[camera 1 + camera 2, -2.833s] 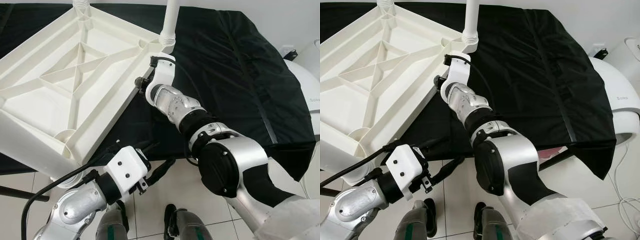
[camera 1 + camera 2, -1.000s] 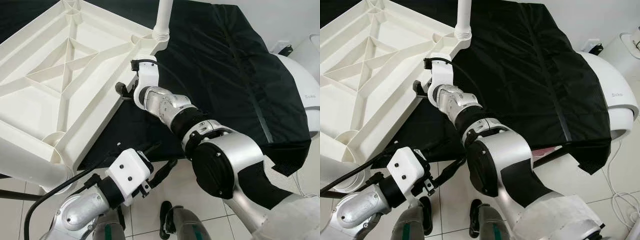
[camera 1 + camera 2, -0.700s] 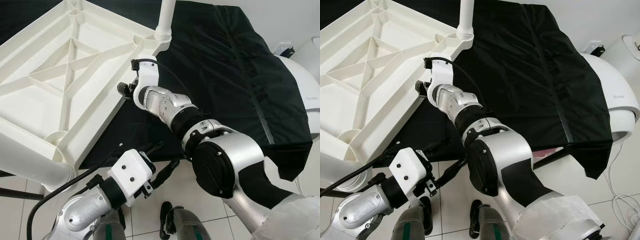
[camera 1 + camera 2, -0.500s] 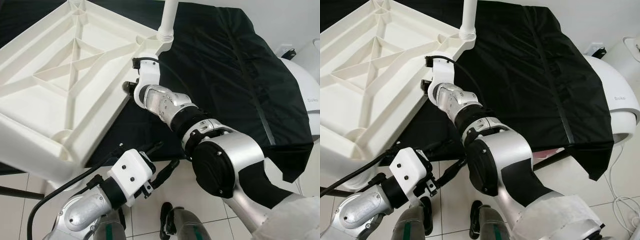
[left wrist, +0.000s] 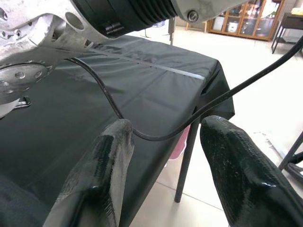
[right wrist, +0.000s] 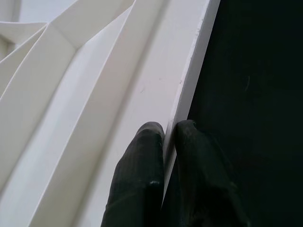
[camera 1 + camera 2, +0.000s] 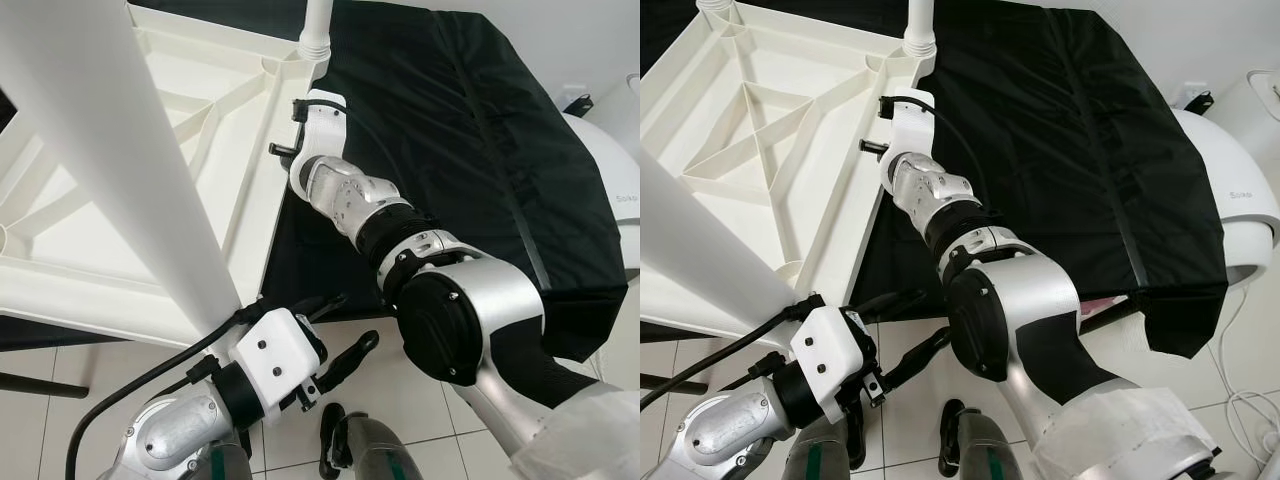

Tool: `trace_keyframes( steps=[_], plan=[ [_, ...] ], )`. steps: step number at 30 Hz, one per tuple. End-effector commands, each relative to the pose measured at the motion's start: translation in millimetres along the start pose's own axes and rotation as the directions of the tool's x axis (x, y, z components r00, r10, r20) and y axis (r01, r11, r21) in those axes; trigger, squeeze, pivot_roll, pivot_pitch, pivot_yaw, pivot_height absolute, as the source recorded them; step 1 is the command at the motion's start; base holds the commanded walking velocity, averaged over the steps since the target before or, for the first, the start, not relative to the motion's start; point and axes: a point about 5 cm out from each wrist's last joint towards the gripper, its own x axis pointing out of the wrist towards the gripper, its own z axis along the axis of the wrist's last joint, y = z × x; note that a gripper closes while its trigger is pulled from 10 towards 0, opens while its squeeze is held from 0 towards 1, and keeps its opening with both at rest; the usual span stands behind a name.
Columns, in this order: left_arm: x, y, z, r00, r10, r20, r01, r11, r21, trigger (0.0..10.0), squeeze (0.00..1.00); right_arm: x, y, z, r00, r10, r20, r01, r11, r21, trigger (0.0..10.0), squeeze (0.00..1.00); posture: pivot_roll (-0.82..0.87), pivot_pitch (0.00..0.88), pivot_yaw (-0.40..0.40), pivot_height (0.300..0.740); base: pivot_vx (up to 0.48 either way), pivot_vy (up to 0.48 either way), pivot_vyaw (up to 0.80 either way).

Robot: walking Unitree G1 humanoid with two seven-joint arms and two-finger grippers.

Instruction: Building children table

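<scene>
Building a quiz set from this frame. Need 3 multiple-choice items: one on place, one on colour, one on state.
1. Where is the right gripper?
A. on the tabletop's edge
B. on the floor
C. on a leg

2. What colour is the cloth?
A. red
B. black
C. white

3. How is the left gripper?
A. shut on a leg
B. shut on the cloth
C. open, holding nothing

Key: 1 A, its fingers pinch the white rim; 2 B, black drape over the work surface; 3 C, its fingers are spread with only a cable between them.
</scene>
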Motion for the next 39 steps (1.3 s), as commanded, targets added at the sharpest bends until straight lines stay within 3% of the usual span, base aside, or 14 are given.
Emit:
trace_keyframes(
  steps=[1, 4, 5, 17, 22, 28, 31, 39],
  plan=[
    [-4.4, 6.4, 0.5, 0.996, 0.090, -0.015, -0.090, 0.996, 0.016, 10.0, 0.00, 1.6, -21.2, -6.1, 0.997, -0.069, -0.031, 0.069, 0.997, -0.016, 1.1, 0.00, 0.11, 0.288, -0.140, 0.740, 0.000, 0.000, 0.00],
    [-4.2, 6.6, 0.3, 0.996, 0.092, -0.016, -0.092, 0.996, 0.019, 10.0, 0.00, 1.6, -27.1, -1.1, 0.995, -0.097, -0.006, 0.097, 0.995, -0.006, 0.9, 0.00, 0.11, 0.291, -0.136, 0.740, 0.000, 0.000, 0.00],
    [-4.2, 6.6, 0.4, 0.996, 0.093, -0.017, -0.093, 0.995, 0.020, 10.0, 0.00, 1.6, -30.2, 0.9, 0.994, -0.111, 0.003, 0.111, 0.994, -0.004, 0.0, 0.00, 0.11, 0.291, -0.136, 0.740, 0.000, 0.000, 0.00],
    [-7.8, 6.3, 0.5, 0.995, 0.092, -0.033, -0.091, 0.996, 0.006, 10.0, 0.00, 0.4, -54.1, 17.2, 0.986, -0.155, 0.064, 0.160, 0.985, -0.073, 0.0, 0.00, 0.11, 0.300, -0.121, 0.740, 0.000, 0.000, 0.00],
    [-20.1, 7.9, -9.8, 0.995, 0.037, -0.088, -0.042, 0.998, -0.055, 10.0, 0.00, -1.2, -62.0, 29.3, 0.981, -0.160, 0.106, 0.169, 0.982, -0.087, 0.0, 0.00, 0.12, 0.308, -0.116, 0.740, 0.000, 0.000, 0.00],
    [-27.5, 2.5, -13.8, 0.992, -0.032, -0.123, 0.024, 0.998, -0.061, 10.0, 0.00, -2.2, -65.1, 35.8, 0.979, -0.160, 0.123, 0.173, 0.980, -0.098, 0.0, 0.00, 0.12, 0.311, -0.113, 0.740, 0.000, 0.000, 0.00],
    [-32.4, -4.5, -14.8, 0.985, -0.101, -0.141, 0.087, 0.990, -0.107, 10.0, 0.00, -3.4, -69.7, 42.6, 0.978, -0.148, 0.146, 0.170, 0.973, -0.153, 0.0, 0.00, 0.12, 0.317, -0.107, 0.740, 0.000, 0.000, 0.00],
    [-39.6, -4.3, -15.0, 0.976, -0.148, -0.159, 0.128, 0.983, -0.129, 10.0, 0.00, -5.0, -77.0, 49.3, 0.979, -0.124, 0.159, 0.157, 0.963, -0.218, 0.0, 0.00, 0.12, 0.332, -0.095, 0.740, 0.000, 0.000, 0.00]
  ],
)
